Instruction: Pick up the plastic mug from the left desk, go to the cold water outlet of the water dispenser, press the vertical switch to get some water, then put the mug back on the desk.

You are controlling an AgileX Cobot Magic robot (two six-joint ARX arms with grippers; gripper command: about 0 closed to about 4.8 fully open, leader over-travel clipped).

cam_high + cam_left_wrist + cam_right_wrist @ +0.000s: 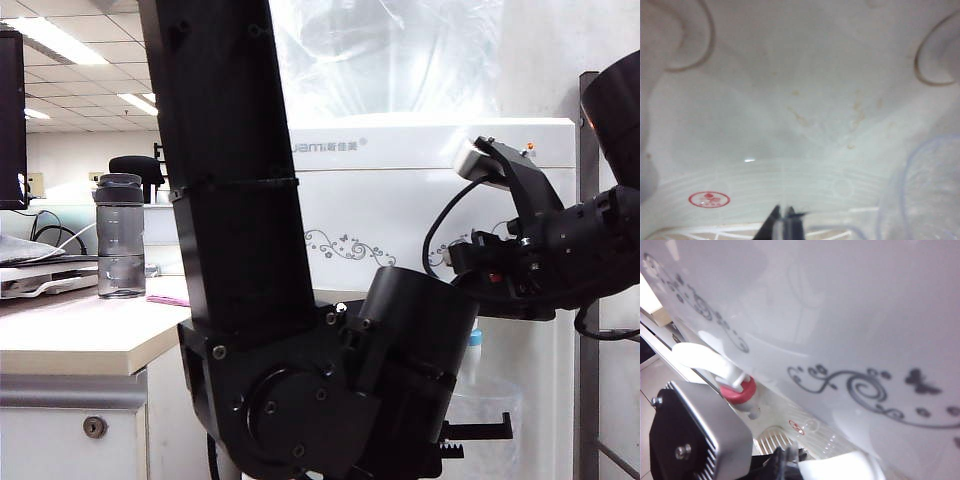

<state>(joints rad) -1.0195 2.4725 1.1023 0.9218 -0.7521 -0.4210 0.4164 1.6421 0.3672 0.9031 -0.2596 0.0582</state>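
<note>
Mug (485, 405) sits low in the water dispenser (400, 190) recess under the blue-collared cold water outlet (474, 340), the left gripper (785, 220) clenched on its clear wall. Right gripper (790, 462) hovers up against the dispenser front near the red-collared tap (737, 389); its fingers barely show, but it's clenched on nothing. Smoky bottle (120, 236) stands on the left desk (80, 335).

Bottle (120, 236) on desk (80, 335) (probably rearward)

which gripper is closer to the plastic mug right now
Left. The left gripper grips the plastic mug; the right gripper is higher, by the water dispenser front.
</note>
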